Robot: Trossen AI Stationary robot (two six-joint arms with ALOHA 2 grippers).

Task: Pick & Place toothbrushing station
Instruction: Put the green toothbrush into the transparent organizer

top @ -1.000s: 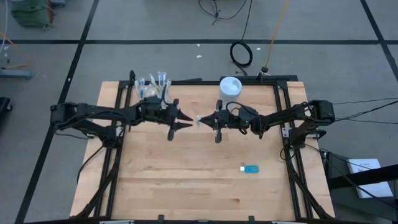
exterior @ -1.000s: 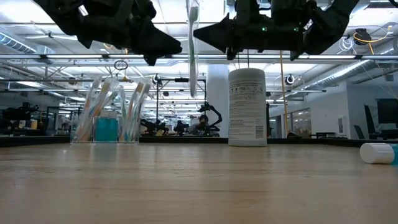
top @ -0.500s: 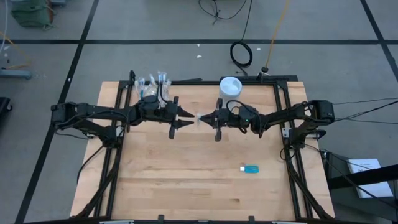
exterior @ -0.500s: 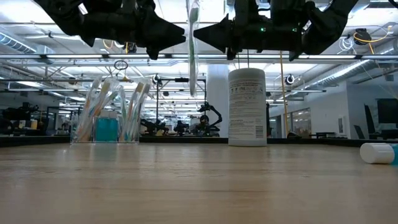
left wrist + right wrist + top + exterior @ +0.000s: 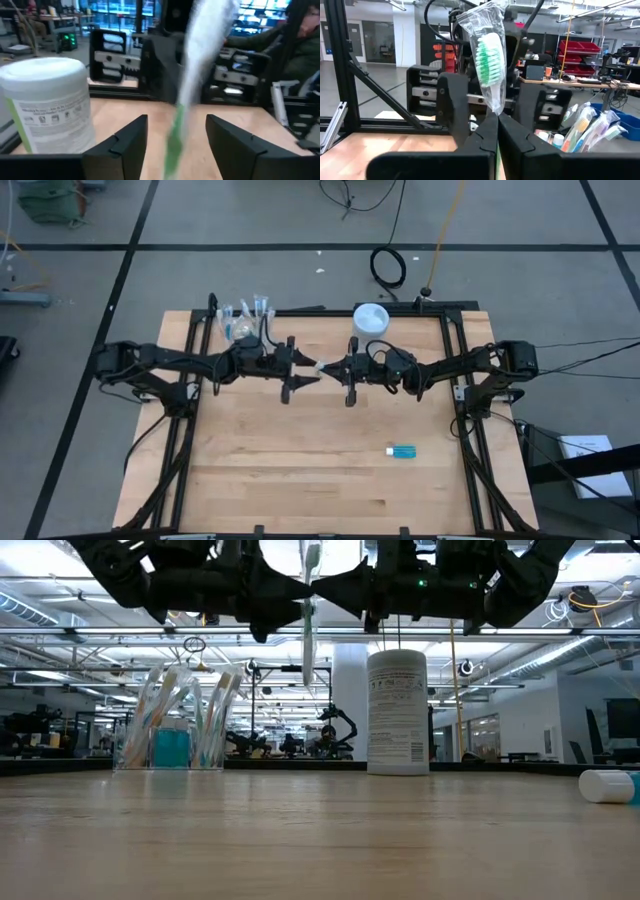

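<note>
Since the wrapped toothbrush (image 5: 308, 615) hangs upright, long axis vertical, well above the counter (image 5: 320, 450), the handover turns on this: right gripper (image 5: 497, 131) pinches its neck, just below the head, bristles up, while left gripper (image 5: 176, 142), fingers spread, sits w/ the brush between them, not yet closed. Cup (image 5: 172, 730) w/ other brushes stands at the far left corner, nearer left arm. Contact btwn left fingers & brush can't be made out; brush is blurred in left wrist view.

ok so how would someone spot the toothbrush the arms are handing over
Look above the middle of the wooden table, where the two dark arms meet tip to tip. The right gripper pinches a wrapped toothbrush hanging upright between the open left gripper fingers. Unlike the brushes in the clear cup, it is airborne.
</note>
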